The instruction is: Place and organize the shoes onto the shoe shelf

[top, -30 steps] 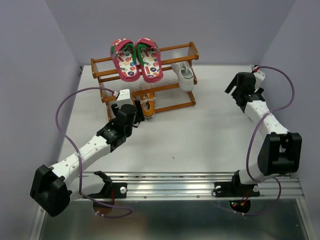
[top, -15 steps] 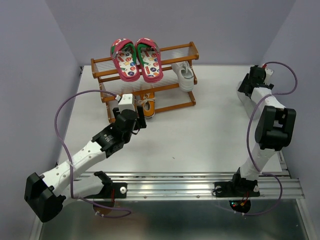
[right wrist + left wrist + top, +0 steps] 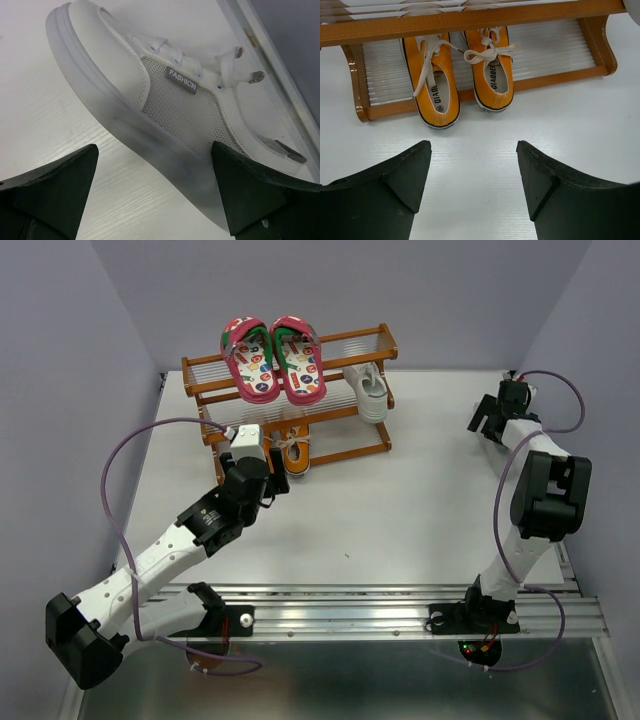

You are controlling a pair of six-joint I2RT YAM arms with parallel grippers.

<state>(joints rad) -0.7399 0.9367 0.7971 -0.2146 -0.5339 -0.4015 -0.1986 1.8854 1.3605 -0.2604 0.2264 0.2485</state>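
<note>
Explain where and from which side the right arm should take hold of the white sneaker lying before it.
Probably the midfoot of the white sneaker, across the sole and the laced top. It lies tipped on its side with the mesh flank up, so the right gripper should come from above, with its open jaws straddling the shoe's width rather than the long toe-to-heel axis.

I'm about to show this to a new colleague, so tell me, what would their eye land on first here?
The bright pink pair on the shoe shelf's top tier stands out first. Under it, the orange sneaker pair sits on the lower tier. At the far right, a white sneaker lies on the table before the open right hand.
</note>
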